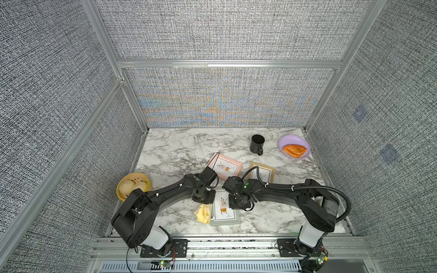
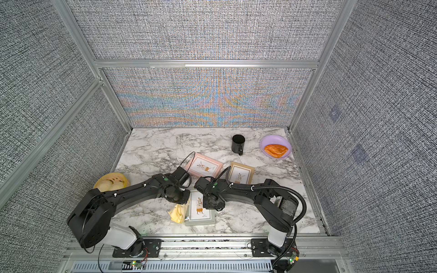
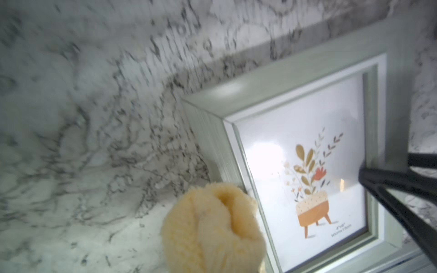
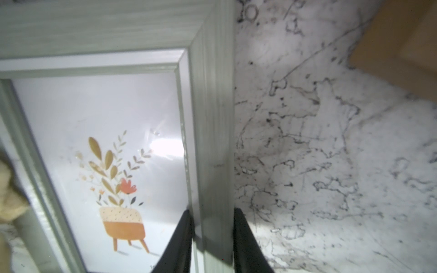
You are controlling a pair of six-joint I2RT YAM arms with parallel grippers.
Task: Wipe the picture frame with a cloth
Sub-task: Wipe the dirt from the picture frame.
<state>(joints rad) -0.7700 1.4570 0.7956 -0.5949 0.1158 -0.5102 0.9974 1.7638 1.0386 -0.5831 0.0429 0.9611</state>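
Yellow cloth [image 3: 212, 227] bunched, partly cut off, frame [image 1: 225, 212] with far edge hidden

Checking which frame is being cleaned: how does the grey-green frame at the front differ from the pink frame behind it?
Colour: the grey-green frame has a grey-green border, the pink frame a pink one. Pose: the grey-green frame's print stands upright seen from the front; the pink frame's is turned sideways. State: the right end effector clamps the grey-green frame's side border, yellow cloth beside it; no end effector grips the pink frame. Both show a potted-plant print.
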